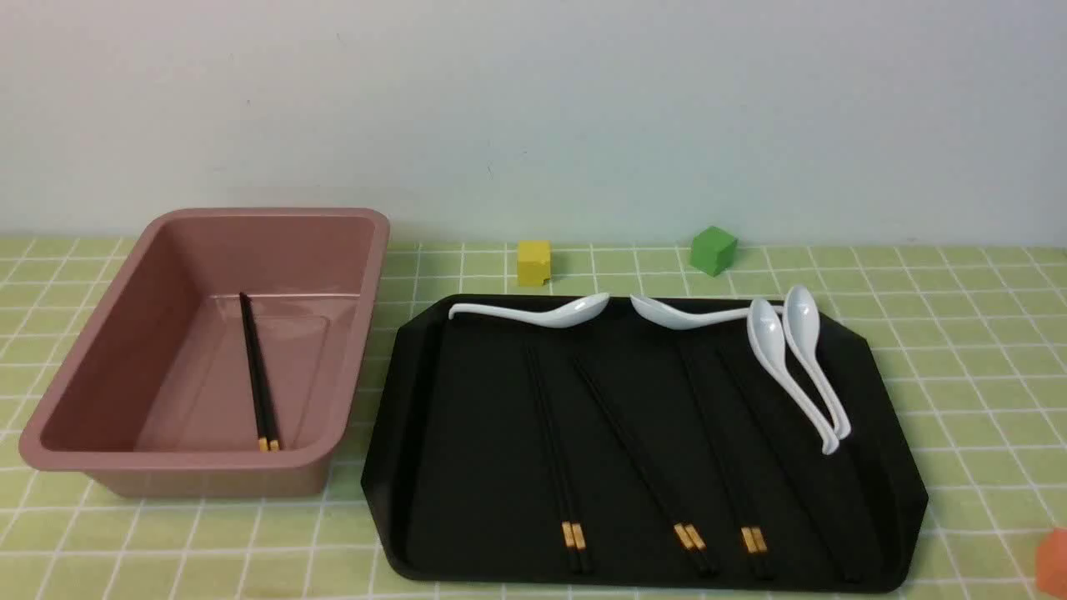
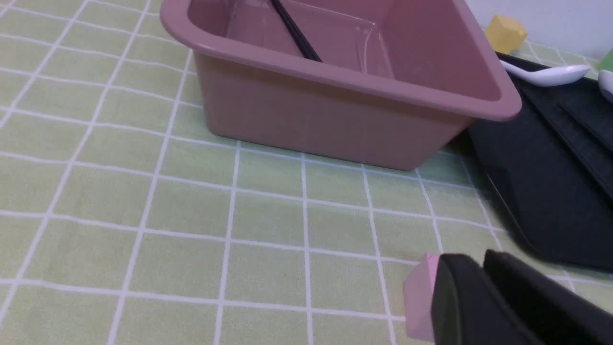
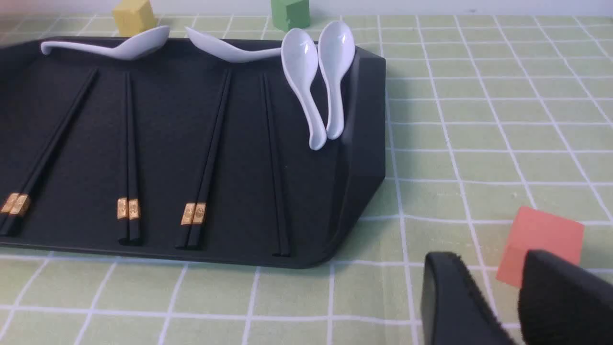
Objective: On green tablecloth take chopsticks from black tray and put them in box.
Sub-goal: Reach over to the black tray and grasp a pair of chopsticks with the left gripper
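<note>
The black tray [image 1: 400, 433] lies on the green tablecloth [image 1: 959, 350], right of the pink box [image 1: 183, 458]. One pair of chopsticks [image 1: 258, 379] lies inside the box. Several pairs lie on the tray: three with gold bands showing [image 1: 554, 450] [image 1: 642, 467] [image 1: 725, 467], and one further right [image 1: 792, 483], just left of the spoons. Neither gripper shows in the front view. My left gripper [image 2: 479, 261] is shut and empty, low over the cloth in front of the box [image 2: 325, 105]. My right gripper [image 3: 493, 268] is open and empty, off the tray's [image 3: 364, 158] near right corner.
Four white spoons [image 1: 542, 314] [image 1: 683, 315] [image 1: 779, 367] [image 1: 813, 358] lie along the tray's far and right side. A yellow cube [image 1: 533, 262] and a green cube [image 1: 713, 250] stand behind the tray. A pink cube [image 2: 419, 297] sits beside my left gripper; an orange cube [image 3: 541, 239] beside my right.
</note>
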Tool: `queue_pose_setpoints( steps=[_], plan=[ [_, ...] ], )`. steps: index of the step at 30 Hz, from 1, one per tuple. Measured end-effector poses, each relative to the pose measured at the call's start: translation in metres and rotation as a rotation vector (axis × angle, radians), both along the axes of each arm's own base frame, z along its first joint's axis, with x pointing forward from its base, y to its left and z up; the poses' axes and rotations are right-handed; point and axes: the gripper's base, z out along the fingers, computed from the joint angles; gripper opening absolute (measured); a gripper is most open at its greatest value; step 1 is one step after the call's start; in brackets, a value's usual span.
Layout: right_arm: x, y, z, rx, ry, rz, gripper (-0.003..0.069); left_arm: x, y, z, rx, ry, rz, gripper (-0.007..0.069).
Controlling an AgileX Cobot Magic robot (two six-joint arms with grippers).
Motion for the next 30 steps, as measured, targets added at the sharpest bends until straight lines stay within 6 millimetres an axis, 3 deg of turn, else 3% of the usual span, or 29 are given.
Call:
queue_pose_setpoints(
  steps=[30],
  plan=[
    [0.0,0.0,0.0,0.0,0.0,0.0,0.024,0.0,0.0,0.0,0.0,0.0,0.0,0.0101]
  ],
)
